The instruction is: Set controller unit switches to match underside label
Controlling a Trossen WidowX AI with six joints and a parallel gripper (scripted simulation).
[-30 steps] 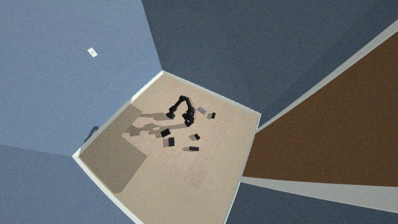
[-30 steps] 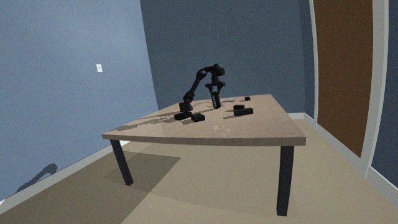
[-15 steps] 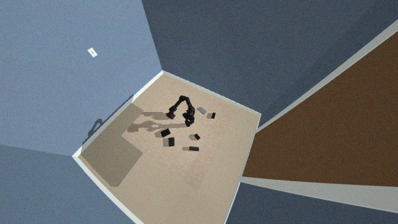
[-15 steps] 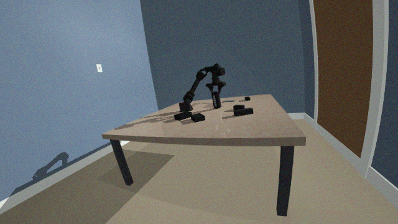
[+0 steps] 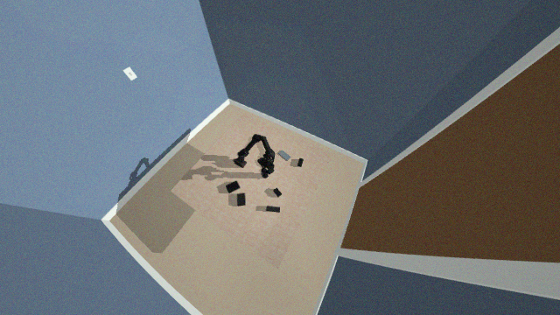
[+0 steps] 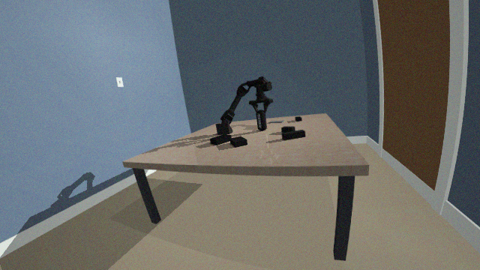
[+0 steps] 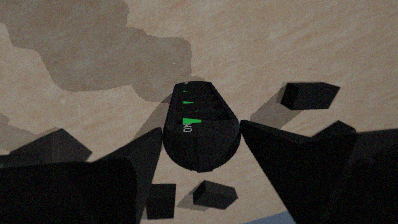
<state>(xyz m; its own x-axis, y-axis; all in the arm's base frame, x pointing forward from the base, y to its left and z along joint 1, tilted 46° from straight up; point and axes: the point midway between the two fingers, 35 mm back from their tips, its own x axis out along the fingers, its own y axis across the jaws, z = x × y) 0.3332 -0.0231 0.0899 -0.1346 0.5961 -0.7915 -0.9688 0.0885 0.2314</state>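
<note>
The dark grey controller unit (image 6: 262, 121) (image 7: 200, 147) stands steeply on end between my fingers, its lower end at or just above the bench (image 6: 307, 155). My gripper (image 6: 261, 111) (image 7: 201, 128) is shut on it, one fingertip against each long side near its upper rounded end. In the wrist view the switch face is seen at a very slanted angle, with a few green wedges and the "ON" print near the upper end. Not every switch position can be read. The label on the underside is hidden in the wrist view and cannot be read in the top and exterior views.
Two black blocks (image 5: 233, 186) (image 5: 241, 199) lie near the arm base. A small block (image 5: 277, 192) and a long block (image 5: 273, 209) lie to one side. Another small block (image 5: 300, 162) lies beyond a blue-grey plate (image 5: 283, 155) (image 6: 276, 121).
</note>
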